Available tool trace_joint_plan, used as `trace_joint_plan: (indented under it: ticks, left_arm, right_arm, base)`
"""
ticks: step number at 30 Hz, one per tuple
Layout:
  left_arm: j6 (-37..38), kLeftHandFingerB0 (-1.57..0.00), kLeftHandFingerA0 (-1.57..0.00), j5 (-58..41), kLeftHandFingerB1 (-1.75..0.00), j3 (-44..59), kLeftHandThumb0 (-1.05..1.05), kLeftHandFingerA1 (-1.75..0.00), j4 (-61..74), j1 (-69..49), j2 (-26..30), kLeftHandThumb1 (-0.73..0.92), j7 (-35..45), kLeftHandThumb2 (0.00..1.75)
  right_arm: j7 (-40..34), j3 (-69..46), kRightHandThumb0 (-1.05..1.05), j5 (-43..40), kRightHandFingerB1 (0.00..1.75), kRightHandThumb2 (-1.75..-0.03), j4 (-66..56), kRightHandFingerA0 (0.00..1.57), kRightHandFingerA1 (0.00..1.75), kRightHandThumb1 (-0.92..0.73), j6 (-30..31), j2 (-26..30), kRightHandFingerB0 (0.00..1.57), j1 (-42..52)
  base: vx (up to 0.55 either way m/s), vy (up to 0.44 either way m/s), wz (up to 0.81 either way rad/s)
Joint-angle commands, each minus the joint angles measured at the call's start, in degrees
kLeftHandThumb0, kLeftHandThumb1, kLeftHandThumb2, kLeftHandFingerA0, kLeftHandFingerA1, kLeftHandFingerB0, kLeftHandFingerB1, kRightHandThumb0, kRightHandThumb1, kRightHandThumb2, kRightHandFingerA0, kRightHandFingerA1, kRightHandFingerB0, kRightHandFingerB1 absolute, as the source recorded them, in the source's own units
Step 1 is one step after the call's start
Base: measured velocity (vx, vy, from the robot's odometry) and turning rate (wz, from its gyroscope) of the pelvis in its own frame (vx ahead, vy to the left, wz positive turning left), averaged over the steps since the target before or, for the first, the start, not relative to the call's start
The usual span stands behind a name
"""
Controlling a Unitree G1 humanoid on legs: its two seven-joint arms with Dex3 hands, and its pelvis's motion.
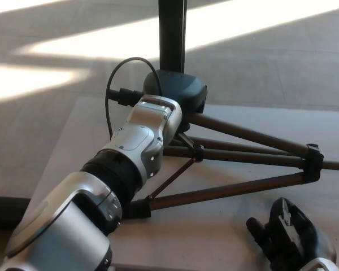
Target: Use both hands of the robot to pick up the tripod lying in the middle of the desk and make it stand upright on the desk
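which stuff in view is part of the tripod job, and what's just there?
Part of the job:
- tripod
- left hand, at the foot end of a tripod leg
- right hand, off the tripod
- desk

Just there:
- black cable looping off the left wrist
- floor beyond the desk

The tripod [237, 164] lies on the desk [214, 231], right hand [291, 237] before it.

Daylight from above, overexposed sunlit bands across the floor [56, 48], desk [226, 226] in soft shade, near forearm [62, 226] slightly blurred, mild grain.
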State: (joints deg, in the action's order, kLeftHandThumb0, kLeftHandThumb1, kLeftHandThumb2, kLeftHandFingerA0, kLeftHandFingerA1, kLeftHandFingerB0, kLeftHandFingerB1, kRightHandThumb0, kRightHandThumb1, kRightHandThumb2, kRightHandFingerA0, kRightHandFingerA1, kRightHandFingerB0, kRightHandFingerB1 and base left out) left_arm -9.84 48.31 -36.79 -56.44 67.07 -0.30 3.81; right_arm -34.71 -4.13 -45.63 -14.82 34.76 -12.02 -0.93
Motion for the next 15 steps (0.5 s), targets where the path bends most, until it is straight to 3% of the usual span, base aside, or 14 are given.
trace_joint_plan:
  ticks: [1,2,4,5,6,7,8,9,10,15]
  left_arm:
    - [3.5,-0.71,-0.79,-1.0,-0.83,2.4,-0.32,-1.21,3.7,1.1,4.3,0.79,-4.9,0.71]
    - [3.5,-0.75,-0.81,-1.1,-0.89,2.5,-0.29,-1.28,3.6,1.5,4.3,0.75,-4.8,0.74]
    - [3.6,-0.75,-0.81,-1.4,-0.89,2.8,-0.29,-1.28,3.5,2.0,4.1,0.75,-4.5,0.74]
    - [2.4,-0.72,-0.79,-2.1,-0.81,3.5,-0.3,-1.16,3.5,2.6,3.6,0.75,-3.1,0.75]
    - [2.0,-0.73,-0.78,-2.2,-0.78,3.7,-0.29,-1.02,3.3,3.5,3.4,0.73,-2.2,0.77]
    - [1.7,-0.75,-0.79,-2.2,-0.88,3.7,-0.28,-1.35,3.3,3.9,3.2,0.71,-1.9,0.78]
    - [1.1,-0.77,-0.83,-2.1,-0.91,3.7,-0.28,-1.4,3.2,4.3,2.8,0.69,-1.6,0.76]
    - [0.9,-0.8,-0.81,-2.0,-1.0,3.7,-0.28,-1.5,3.1,4.5,2.6,0.67,-1.7,0.77]
    - [0.8,-0.79,-0.84,-1.9,-1.04,3.8,-0.25,-1.59,3.1,4.5,2.2,0.68,-2.2,0.76]
    - [-0.4,-0.79,-0.82,-2.0,-1.03,4.6,-0.27,-1.5,4.6,3.5,1.7,0.68,-1.6,0.77]
  right_arm:
    - [-12.1,-2.1,-0.56,-6.9,0.23,-0.89,0.2,0.0,0.39,-0.66,-5.0,-19.4,0.0,1.2]
    - [-11.4,-2.5,-0.54,-7.7,0.19,-0.64,0.8,0.0,0.35,-0.81,-5.0,-18.7,0.0,0.4]
    - [-10.3,-2.6,-0.54,-8.5,0.19,-0.64,1.6,0.0,0.35,-0.81,-4.9,-17.6,0.0,-0.3]
    - [-8.6,-2.7,-0.6,-9.0,0.16,-0.89,2.5,0.0,0.31,-0.69,-5.3,-16.6,0.0,-1.0]
    - [-7.4,-3.8,-0.59,-10.0,0.08,-0.8,4.4,0.0,0.31,-0.71,-5.7,-15.7,0.0,-3.0]
    - [-7.2,-4.6,-0.59,-10.7,0.08,-0.79,5.6,0.0,0.34,-0.7,-6.3,-15.3,0.0,-4.5]
    - [-7.2,-5.7,-0.61,-11.5,0.05,-0.8,7.1,0.0,0.28,-0.7,-7.2,-15.0,0.0,-6.2]
    - [-6.9,-6.2,-0.7,-12.0,0.2,-0.89,8.1,0.0,0.34,-0.54,-7.6,-14.7,0.0,-7.2]
    - [-6.4,-7.0,-0.7,-12.4,0.19,-0.89,9.5,0.0,0.34,-0.55,-8.0,-14.0,0.0,-8.6]
    - [-3.2,-10.4,-0.7,-11.7,0.25,-0.89,20.3,0.0,0.45,-0.52,-10.1,-9.9,0.0,-17.5]
  base:
    - [0.0,0.0,0.0]
    - [0.0,0.0,0.0]
    - [0.0,0.0,0.0]
    - [0.0,0.0,0.0]
    - [0.0,0.0,0.0]
    - [0.0,0.0,0.0]
    - [0.0,0.0,0.0]
    - [0.0,0.0,0.0]
    - [0.0,0.0,0.0]
    - [0.0,0.0,0.0]
